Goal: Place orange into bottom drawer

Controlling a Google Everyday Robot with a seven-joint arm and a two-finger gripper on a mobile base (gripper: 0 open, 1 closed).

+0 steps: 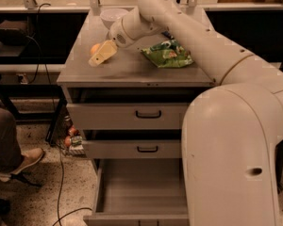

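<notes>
- Gripper [103, 53] against orange [94, 48], upper left of frame, on cabinet top [132, 72]; open, not gripping yet
- Step judged: grasping
- Next: secure, lift, lower into open bottom drawer [141, 187]

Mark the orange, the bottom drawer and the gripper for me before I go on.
orange [94, 47], camera view, on its visible upper skin.
bottom drawer [141, 185], camera view, on its bare grey floor.
gripper [96, 59], camera view, on its pale tip, beside the orange.
</notes>
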